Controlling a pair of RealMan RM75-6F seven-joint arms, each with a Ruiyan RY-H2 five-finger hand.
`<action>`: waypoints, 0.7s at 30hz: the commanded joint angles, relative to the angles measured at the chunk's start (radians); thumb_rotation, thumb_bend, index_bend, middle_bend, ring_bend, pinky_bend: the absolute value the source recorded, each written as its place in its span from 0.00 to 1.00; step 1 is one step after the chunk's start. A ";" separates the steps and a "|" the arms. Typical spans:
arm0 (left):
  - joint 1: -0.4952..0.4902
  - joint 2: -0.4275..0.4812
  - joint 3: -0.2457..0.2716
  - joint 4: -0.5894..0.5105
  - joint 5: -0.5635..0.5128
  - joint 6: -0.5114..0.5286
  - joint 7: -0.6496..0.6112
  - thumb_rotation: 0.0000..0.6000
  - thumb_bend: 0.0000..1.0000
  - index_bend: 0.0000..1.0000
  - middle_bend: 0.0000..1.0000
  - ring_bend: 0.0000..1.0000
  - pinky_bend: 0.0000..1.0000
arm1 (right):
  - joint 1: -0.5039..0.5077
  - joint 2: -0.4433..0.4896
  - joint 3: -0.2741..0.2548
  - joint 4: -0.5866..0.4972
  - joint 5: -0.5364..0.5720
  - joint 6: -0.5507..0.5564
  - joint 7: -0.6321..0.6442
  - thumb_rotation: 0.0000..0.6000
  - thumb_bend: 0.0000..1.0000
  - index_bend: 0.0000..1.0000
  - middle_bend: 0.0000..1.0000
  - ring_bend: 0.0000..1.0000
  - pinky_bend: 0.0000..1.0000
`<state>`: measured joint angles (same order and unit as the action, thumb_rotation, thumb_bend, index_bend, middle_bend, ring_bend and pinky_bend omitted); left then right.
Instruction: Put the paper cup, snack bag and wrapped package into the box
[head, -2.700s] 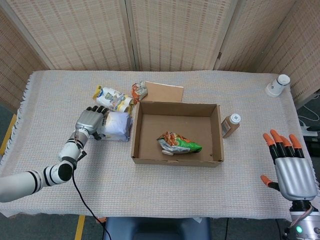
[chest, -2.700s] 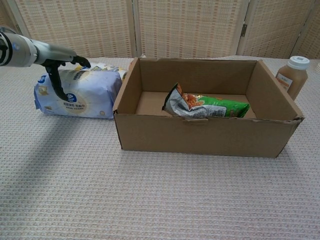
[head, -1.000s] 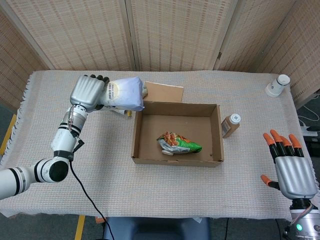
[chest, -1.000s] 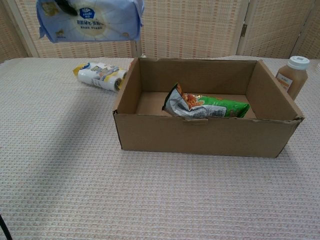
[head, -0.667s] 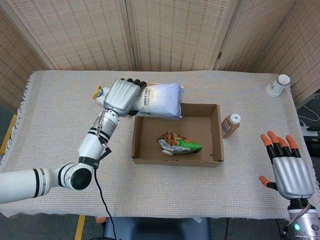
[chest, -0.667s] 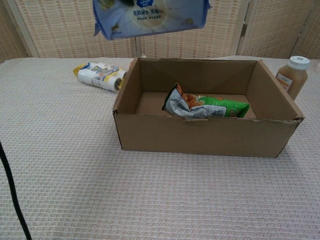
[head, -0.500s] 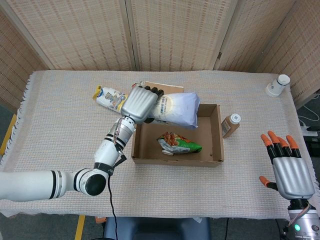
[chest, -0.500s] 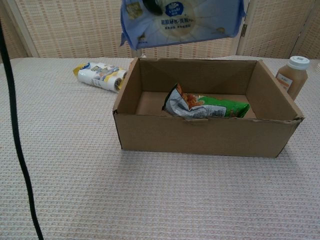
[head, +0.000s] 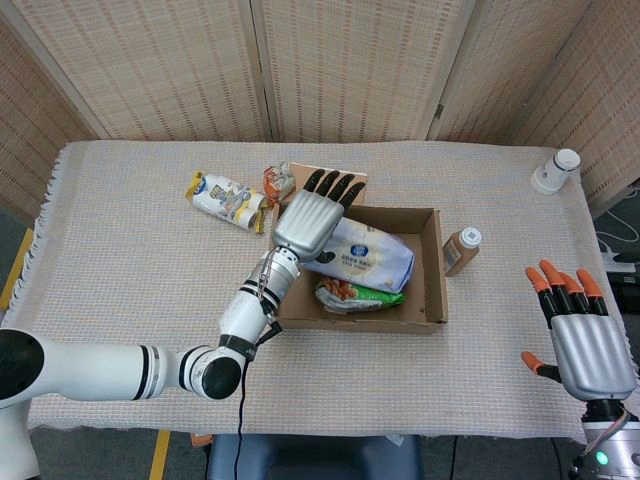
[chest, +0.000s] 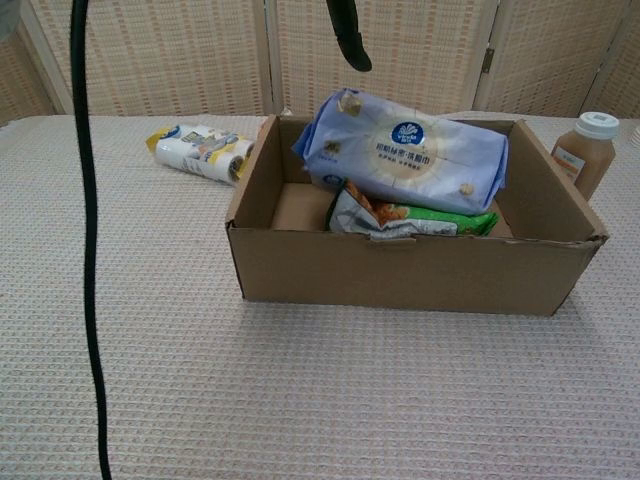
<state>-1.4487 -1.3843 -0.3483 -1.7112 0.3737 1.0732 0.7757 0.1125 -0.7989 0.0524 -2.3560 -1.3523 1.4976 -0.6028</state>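
Right hand (head: 588, 340) at the desk's (head: 120, 290) near right corner — fingers spread, holding nothing. Left hand (head: 310, 220) spread above the box (chest: 400, 270). Wrapped package (chest: 405, 165) lies in the box atop the snack bag (chest: 420, 220), apparently released. Paper cup (head: 553, 171) at far right corner.

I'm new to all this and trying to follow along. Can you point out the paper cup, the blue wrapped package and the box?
paper cup (head: 553, 171), head view, on its side wall
wrapped package (chest: 412, 160), chest view, on its printed front
box (chest: 400, 273), chest view, on its front wall
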 joint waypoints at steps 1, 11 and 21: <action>0.018 0.031 -0.003 -0.019 -0.007 0.011 -0.006 1.00 0.12 0.00 0.00 0.00 0.04 | 0.002 -0.002 -0.001 0.000 0.003 -0.004 -0.005 1.00 0.08 0.07 0.00 0.00 0.00; 0.173 0.255 0.034 -0.177 0.069 0.076 -0.065 1.00 0.14 0.00 0.00 0.00 0.05 | 0.005 -0.011 -0.002 0.000 0.011 -0.009 -0.017 1.00 0.08 0.07 0.00 0.00 0.00; 0.604 0.551 0.232 -0.292 0.609 0.248 -0.386 1.00 0.15 0.00 0.00 0.00 0.06 | 0.008 -0.016 -0.004 0.000 0.004 -0.016 -0.017 1.00 0.08 0.07 0.00 0.00 0.00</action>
<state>-1.0430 -0.9553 -0.2195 -1.9584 0.7435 1.2202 0.5654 0.1204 -0.8152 0.0481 -2.3560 -1.3478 1.4816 -0.6203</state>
